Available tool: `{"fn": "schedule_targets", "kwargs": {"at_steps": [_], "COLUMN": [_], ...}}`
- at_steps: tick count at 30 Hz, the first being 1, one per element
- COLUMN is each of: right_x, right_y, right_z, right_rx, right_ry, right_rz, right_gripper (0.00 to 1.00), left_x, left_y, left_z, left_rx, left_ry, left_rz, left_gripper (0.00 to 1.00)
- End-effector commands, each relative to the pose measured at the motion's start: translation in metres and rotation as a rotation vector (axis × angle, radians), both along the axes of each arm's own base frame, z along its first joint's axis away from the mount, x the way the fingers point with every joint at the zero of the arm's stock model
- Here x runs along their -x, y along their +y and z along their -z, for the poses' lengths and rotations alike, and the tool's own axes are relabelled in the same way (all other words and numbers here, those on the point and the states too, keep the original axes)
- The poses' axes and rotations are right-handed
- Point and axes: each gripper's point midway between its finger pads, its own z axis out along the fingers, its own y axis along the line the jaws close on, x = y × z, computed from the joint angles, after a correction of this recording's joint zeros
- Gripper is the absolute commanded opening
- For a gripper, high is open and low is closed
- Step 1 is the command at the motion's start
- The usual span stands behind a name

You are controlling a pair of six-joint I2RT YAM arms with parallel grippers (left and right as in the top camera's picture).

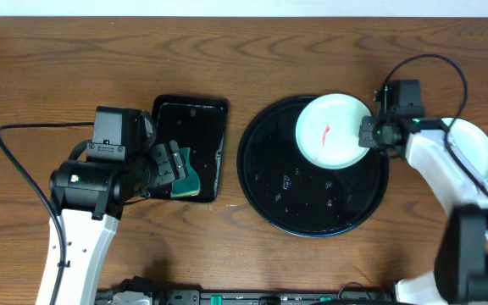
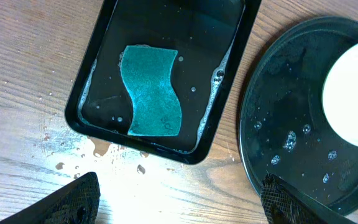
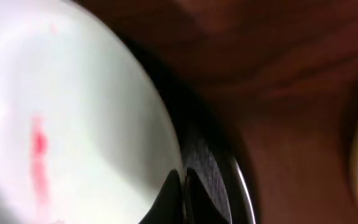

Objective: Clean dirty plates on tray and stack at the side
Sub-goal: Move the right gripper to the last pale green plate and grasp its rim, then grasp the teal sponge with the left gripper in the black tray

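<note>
**At the tray's 1 o'clock: right arm on the smeared plate, left arm over the sponge**

On the round tray (image 1: 312, 212), one plate (image 1: 346, 119) sits toward 1 o'clock, with a red smear (image 1: 327, 133) near its middle. My right gripper (image 1: 368, 134) meets that plate's rim at 3 o'clock. From the right wrist, the fingers (image 3: 194, 186) are drawn almost together at the rim, so I read the jaws as pinched narrow on the plate (image 3: 61, 112). That view is blurred, and I cannot tell whether the plate is lifted or resting. The rest of the tray (image 2: 291, 112) is wet, with droplets scattered over it.

Off the tray at 3 o'clock, a second plate (image 1: 477, 144) lies on the table (image 1: 58, 68), partly hidden by my right arm.

At the tray's 9 o'clock stands a small rectangular tray (image 1: 195, 119) holding shallow sudsy water. A green sponge (image 2: 151, 90) lies flat in it, toward 6 o'clock. My left gripper (image 1: 174, 167) hangs above the sponge (image 1: 189, 176) with its jaws wide, touching nothing. In the left wrist view its fingertips (image 2: 73, 199) frame wet table just beyond the small tray's near edge.
</note>
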Motion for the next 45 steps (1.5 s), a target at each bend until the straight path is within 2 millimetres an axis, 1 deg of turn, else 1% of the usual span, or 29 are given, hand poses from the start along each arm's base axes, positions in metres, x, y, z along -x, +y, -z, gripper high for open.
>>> {"fn": "schedule_targets", "kwargs": {"at_steps": [1, 2, 4, 8, 11, 13, 14, 17, 19, 22, 24, 25, 26, 28, 30, 31, 34, 36, 37, 38, 41, 45], "right_x": [0.017, 0.027, 0.048, 0.089, 0.108, 0.112, 0.11, 0.1, 0.094, 0.094, 0.096, 0.098, 0.099, 0.101, 0.101, 0.101, 0.103, 0.105, 0.106, 0.107, 0.111, 0.115], "right_y": [0.02, 0.026, 0.037, 0.05, 0.056, 0.058, 0.059, 0.06, 0.062, 0.062, 0.063, 0.064, 0.066, 0.068, 0.073, 0.078, 0.09, 0.092, 0.093, 0.093, 0.096, 0.1], "right_z": [-0.044, -0.049, -0.048, -0.027, -0.009, 0.002, 0.009, 0.016, 0.017, 0.016, 0.016, 0.013, 0.01, -0.002, -0.017, -0.029, -0.058, -0.075, -0.082, -0.088, -0.101, -0.103], "right_rx": [-0.054, -0.07, -0.093, -0.1, -0.105, -0.112, -0.12, -0.131, -0.125, -0.094, -0.093, -0.096, -0.098, -0.104, -0.125, -0.148, -0.207, -0.224, -0.23, -0.235, -0.255, -0.28], "right_ry": [-0.06, -0.042, 0.024, 0.199, 0.258, 0.262, 0.246, 0.186, 0.149, 0.14, 0.149, 0.152, 0.148, 0.128, 0.09, 0.053, -0.045, -0.102, -0.125, -0.144, -0.187, -0.182], "right_rz": [-0.046, -0.063, -0.086, -0.066, -0.042, -0.027, -0.016, -0.018, -0.064, -0.142, -0.162, -0.18, -0.2, -0.229, -0.265, -0.3, -0.356, -0.369, -0.375, -0.379, -0.395, -0.409], "right_gripper": [0.01, 0.01, 0.01, 0.01, 0.01, 0.01, 0.01, 0.01, 0.02, 0.16, 0.18, 0.24, 0.27, 0.29, 0.31, 0.32, 0.37, 0.38, 0.39, 0.39, 0.39, 0.39], "left_x": [-0.001, -0.001, -0.001, -0.001, -0.001, -0.001, -0.001, -0.001, -0.002, -0.003, -0.003, -0.003, -0.002, 0.0, 0.002, 0.002, 0.0, -0.003, -0.005, -0.007, -0.02, -0.04], "left_y": [-0.001, -0.001, -0.001, -0.001, -0.001, -0.001, -0.001, -0.001, -0.001, -0.001, -0.001, -0.002, -0.001, -0.001, 0.0, 0.003, 0.009, 0.008, 0.008, 0.008, 0.006, 0.002], "left_z": [-0.004, -0.004, -0.004, -0.004, -0.004, -0.004, -0.004, -0.004, -0.004, -0.005, -0.005, -0.005, -0.004, 0.0, 0.009, 0.017, 0.048, 0.072, 0.084, 0.095, 0.127, 0.158], "left_rx": [0.007, 0.007, 0.007, 0.007, 0.007, 0.007, 0.007, 0.007, 0.008, 0.009, 0.011, 0.012, 0.011, 0.008, -0.002, -0.015, -0.057, -0.055, -0.053, -0.05, -0.045, -0.043], "left_ry": [-0.008, -0.008, -0.008, -0.008, -0.008, -0.008, -0.008, -0.008, -0.013, -0.019, -0.02, -0.017, -0.012, 0.006, 0.035, 0.052, 0.105, 0.142, 0.162, 0.176, 0.205, 0.227], "left_rz": [0.007, 0.007, 0.007, 0.007, 0.007, 0.007, 0.007, 0.007, 0.006, 0.006, 0.003, 0.001, 0.001, 0.001, -0.003, -0.008, -0.022, -0.033, -0.047, -0.059, -0.085, -0.093], "left_gripper": [0.83, 0.83, 0.83, 0.83, 0.83, 0.83, 0.83, 0.83, 0.83, 0.83, 0.83, 0.83, 0.83, 0.83, 0.83, 0.82, 0.78, 0.76, 0.73, 0.68, 0.65, 0.55]}}
